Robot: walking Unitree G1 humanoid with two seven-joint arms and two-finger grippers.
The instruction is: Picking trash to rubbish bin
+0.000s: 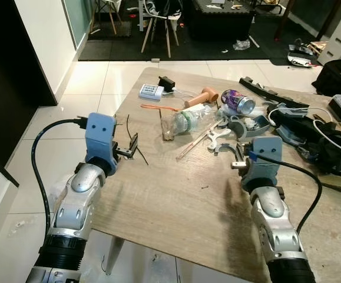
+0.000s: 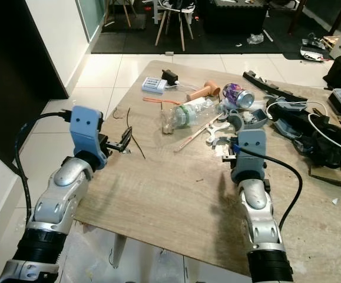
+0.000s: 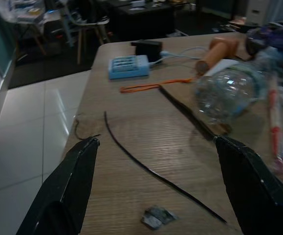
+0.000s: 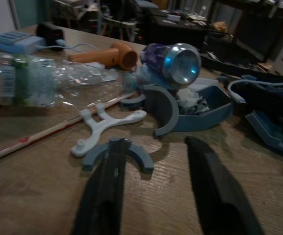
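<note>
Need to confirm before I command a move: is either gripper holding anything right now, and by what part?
Nothing is held. The left gripper is open above the black strip, and the right gripper is open short of the grey curved piece.

Light wood-grain table (image 1: pixel 176 200), rounded corners, standing on pale glossy floor tiles (image 1: pixel 99 82). Near half bare apart from a thin black cable tie (image 3: pixel 146 169) and a small grey scrap (image 3: pixel 156 217) toward the left edge. Far half cluttered: clear crushed plastic bottle (image 1: pixel 188 122) lying on its side, purple drink can (image 1: pixel 239 101) tipped over, orange wooden-looking handle (image 1: pixel 201 97), light-blue battery holder (image 1: pixel 151 91), small black block (image 1: pixel 166 81), thin orange strip (image 1: pixel 158 108), long pale stick (image 1: pixel 195 143), white Y-shaped plastic bracket (image 4: pixel 102 128), 2 grey-blue curved plastic parts (image 4: pixel 158 110).
</note>
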